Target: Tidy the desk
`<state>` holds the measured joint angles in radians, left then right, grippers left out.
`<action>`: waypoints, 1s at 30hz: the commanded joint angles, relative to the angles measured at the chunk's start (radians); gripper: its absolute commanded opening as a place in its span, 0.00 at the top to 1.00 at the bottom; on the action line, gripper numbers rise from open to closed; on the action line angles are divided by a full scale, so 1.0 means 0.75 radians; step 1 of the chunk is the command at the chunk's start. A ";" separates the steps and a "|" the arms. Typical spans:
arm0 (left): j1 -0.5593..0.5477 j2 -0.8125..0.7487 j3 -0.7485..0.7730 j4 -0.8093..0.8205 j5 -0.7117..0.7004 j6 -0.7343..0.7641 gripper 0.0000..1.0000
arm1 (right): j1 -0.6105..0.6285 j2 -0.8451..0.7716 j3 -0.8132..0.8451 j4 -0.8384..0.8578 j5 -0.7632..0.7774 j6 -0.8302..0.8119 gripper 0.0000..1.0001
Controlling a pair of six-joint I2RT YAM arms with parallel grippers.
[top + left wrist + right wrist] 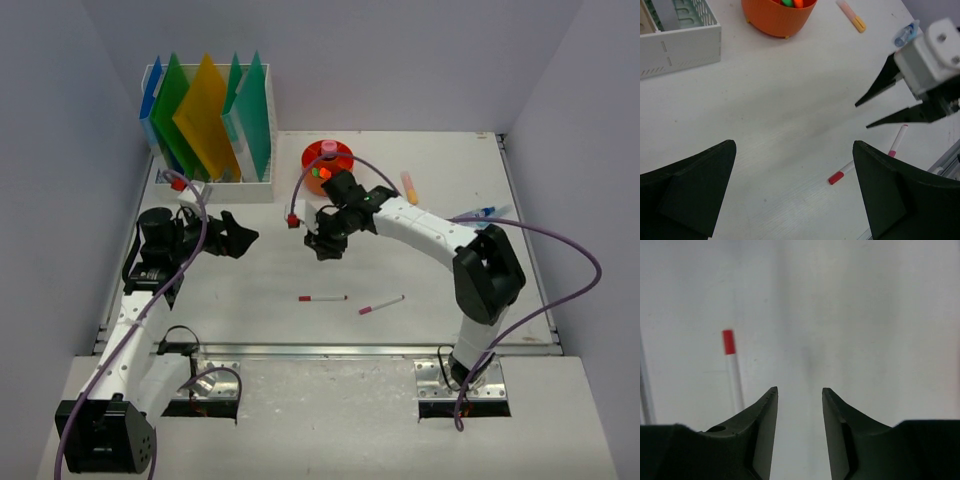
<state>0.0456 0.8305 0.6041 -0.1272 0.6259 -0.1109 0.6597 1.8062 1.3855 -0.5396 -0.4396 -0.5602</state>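
Our right gripper points down at the desk near its middle, its jaws parted by a narrow gap with only bare white surface between them. In its wrist view we see a red-capped pen lying just beside one finger, not touching it. Our left gripper is off to the left at about the same depth, facing the right one, jaws spread wide and holding nothing.

Nearer the front rail, the red-capped pen and a pink-capped pen lie flat close together on the desk. Behind the right gripper stands an orange cup with markers in it. A highlighter lies to its right and a clear and blue plastic item sits near the right wall. At the back left, a white file rack holds upright coloured folders.
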 commanded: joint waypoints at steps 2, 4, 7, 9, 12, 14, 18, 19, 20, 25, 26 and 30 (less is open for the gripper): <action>0.014 -0.031 0.058 -0.018 -0.018 0.014 0.00 | 0.143 0.085 0.070 -0.363 0.217 0.038 0.60; 0.014 -0.033 0.060 -0.028 -0.030 0.010 0.00 | 0.198 0.175 0.184 -0.469 0.251 0.080 0.60; 0.014 -0.039 0.061 -0.039 -0.051 0.009 0.00 | 0.240 0.253 0.284 -0.537 0.274 0.111 0.60; 0.015 -0.047 0.062 -0.042 -0.062 0.008 0.00 | 0.279 0.292 0.335 -0.560 0.296 0.117 0.59; 0.015 -0.054 0.066 -0.048 -0.084 -0.003 0.00 | 0.319 0.355 0.364 -0.582 0.300 0.126 0.57; 0.015 -0.056 0.072 -0.048 -0.090 -0.019 0.00 | 0.333 0.369 0.369 -0.583 0.297 0.131 0.56; 0.015 -0.050 0.090 -0.048 -0.070 -0.066 0.00 | 0.375 0.429 0.368 -0.580 0.304 0.148 0.54; 0.015 -0.049 0.095 -0.045 -0.064 -0.075 0.00 | 0.383 0.440 0.368 -0.578 0.308 0.154 0.53; 0.015 -0.046 0.101 -0.042 -0.061 -0.083 0.00 | 0.388 0.452 0.368 -0.574 0.314 0.159 0.53; 0.015 -0.030 0.117 -0.041 -0.067 -0.103 0.00 | 0.402 0.522 0.398 -0.537 0.371 0.212 0.49; 0.015 -0.029 0.116 -0.040 -0.068 -0.106 0.00 | 0.406 0.535 0.410 -0.532 0.384 0.230 0.49; 0.013 -0.027 0.115 -0.037 -0.074 -0.110 0.00 | 0.422 0.580 0.418 -0.493 0.402 0.290 0.49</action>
<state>0.0551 0.8165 0.6446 -0.1989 0.5458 -0.1633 0.9557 2.2191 1.6588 -0.9462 -0.1707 -0.4107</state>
